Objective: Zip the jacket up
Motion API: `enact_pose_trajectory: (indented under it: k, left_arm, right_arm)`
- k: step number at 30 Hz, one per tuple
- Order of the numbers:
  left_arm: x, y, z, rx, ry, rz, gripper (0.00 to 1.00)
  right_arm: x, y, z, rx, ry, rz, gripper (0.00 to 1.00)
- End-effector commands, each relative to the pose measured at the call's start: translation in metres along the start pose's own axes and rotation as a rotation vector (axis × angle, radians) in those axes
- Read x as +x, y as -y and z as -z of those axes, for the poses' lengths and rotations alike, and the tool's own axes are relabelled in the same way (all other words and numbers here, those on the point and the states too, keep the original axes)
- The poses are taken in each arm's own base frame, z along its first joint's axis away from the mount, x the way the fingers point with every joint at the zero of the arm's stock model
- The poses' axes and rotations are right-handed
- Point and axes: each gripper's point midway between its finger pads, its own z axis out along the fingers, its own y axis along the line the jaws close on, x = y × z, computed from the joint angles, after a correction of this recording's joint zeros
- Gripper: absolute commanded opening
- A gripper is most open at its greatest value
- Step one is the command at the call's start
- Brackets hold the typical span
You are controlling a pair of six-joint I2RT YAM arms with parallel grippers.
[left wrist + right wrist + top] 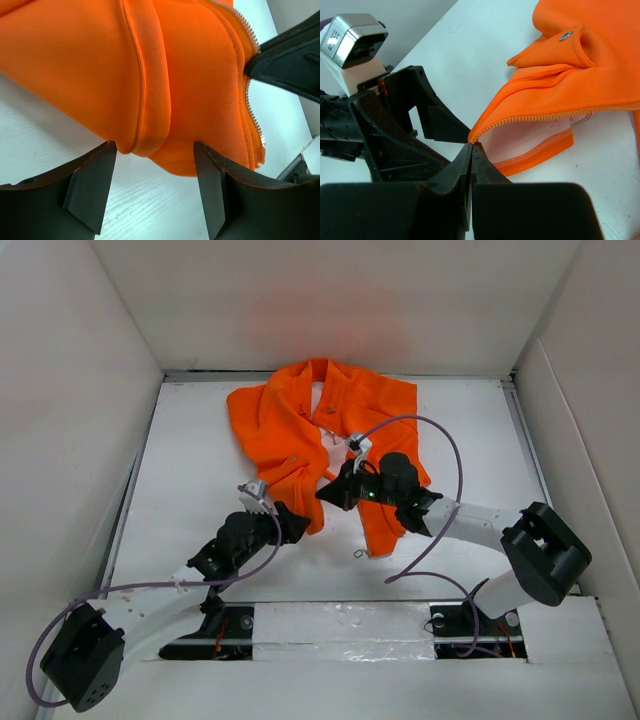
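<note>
- Lying rumpled on the white table [180, 490], the orange jacket [285, 430] sits toward the far side, front open, with pale lining showing under one edge.
- The left gripper [155, 160] has its fingers spread wide, and a folded lower hem of the jacket sits between them.
- The right gripper [471, 150] has its fingertips pressed together at the bottom end of the zipper teeth [555, 116]. Whether fabric is caught there cannot be told.
- Both grippers stand just beside each other at that lower corner.

light: bright, even (from above) | shadows: soft | near fingers [492, 175] slightly blurred | overhead view sharp
</note>
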Motion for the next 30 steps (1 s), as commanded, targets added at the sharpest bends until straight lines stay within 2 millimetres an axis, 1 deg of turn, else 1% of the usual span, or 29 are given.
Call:
enact_pose_trajectory:
  k: [1,2,4,5,7,9,10,11,13,14,16,17,18,20,22,23,24,25,26,27,28,30]
  left_arm:
    - [-0.029,0.011,-0.005,0.025,0.122,-0.023,0.6]
    - [-0.034,0.009,-0.007,0.009,0.137,-0.031,0.58]
    - [-0.033,0.004,-0.01,-0.024,0.129,-0.043,0.56]
    - [-0.036,0.004,-0.012,-0.033,0.137,-0.051,0.55]
    - [-0.034,0.0,-0.016,-0.052,0.128,-0.069,0.54]
    - [-0.038,0.001,-0.018,-0.053,0.135,-0.081,0.49]
    - [-0.036,0.0,-0.021,-0.056,0.126,-0.086,0.47]
    - [-0.038,0.003,-0.022,-0.047,0.127,-0.088,0.36]
    - [-0.041,0.007,-0.023,-0.032,0.134,-0.085,0.28]
    - [-0.044,0.012,-0.023,-0.017,0.14,-0.083,0.16]
    - [-0.052,0.017,-0.019,-0.009,0.162,-0.065,0.03]
    - [-0.056,0.02,-0.016,-0.007,0.175,-0.049,0.0]
    - [-0.058,0.021,-0.014,-0.001,0.183,-0.043,0.0]
    - [-0.065,0.029,-0.005,0.024,0.208,-0.01,0.0]
    - [-0.069,0.031,0.004,0.03,0.218,0.018,0.0]
    - [-0.07,0.032,0.006,0.029,0.222,0.053,0.0]
    - [-0.069,0.032,0.008,0.03,0.218,0.065,0.0]
    - [-0.067,0.031,0.009,0.022,0.208,0.076,0.0]
    - [-0.068,0.032,0.01,0.02,0.205,0.099,0.0]
    - [-0.067,0.032,0.009,0.016,0.196,0.102,0.0]
    - [-0.062,0.029,0.007,-0.002,0.173,0.103,0.0]
    - [-0.063,0.029,0.005,-0.016,0.164,0.114,0.0]
  right_arm:
    - [-0.018,-0.016,0.001,-0.111,0.052,0.013,0.0]
    - [-0.017,-0.017,0.001,-0.116,0.051,0.011,0.0]
    - [-0.017,-0.018,0.001,-0.127,0.048,0.01,0.0]
    - [-0.017,-0.019,0.001,-0.127,0.049,0.01,0.0]
    - [-0.019,-0.016,0.002,-0.121,0.051,0.009,0.0]
    - [-0.021,-0.018,0.003,-0.127,0.052,0.01,0.0]
    - [-0.021,-0.018,0.003,-0.127,0.051,0.009,0.0]
    - [-0.021,-0.018,0.002,-0.128,0.05,0.012,0.0]
    - [-0.02,-0.015,0.001,-0.117,0.043,0.01,0.0]
    - [-0.019,-0.014,0.0,-0.111,0.038,0.007,0.0]
    - [-0.014,-0.006,-0.002,-0.081,0.026,0.0,0.0]
    - [-0.013,-0.004,-0.003,-0.069,0.023,-0.001,0.0]
    - [-0.01,0.003,-0.003,-0.038,0.016,-0.009,0.0]
    - [-0.006,0.008,-0.003,-0.014,0.011,-0.014,0.0]
    - [-0.005,0.013,-0.001,0.017,0.012,-0.02,0.23]
    - [-0.006,0.013,0.0,0.02,0.016,-0.018,0.38]
    - [-0.003,0.013,0.002,0.025,0.013,-0.02,0.63]
    - [-0.003,0.008,0.003,0.014,0.012,-0.016,0.71]
    - [-0.009,0.003,0.007,0.007,0.028,-0.005,0.78]
    - [-0.006,0.005,0.01,0.024,0.019,-0.009,0.87]
    - [-0.006,-0.001,0.012,0.018,0.017,0.0,0.91]
    - [-0.004,-0.015,0.021,0.025,0.016,0.021,0.95]
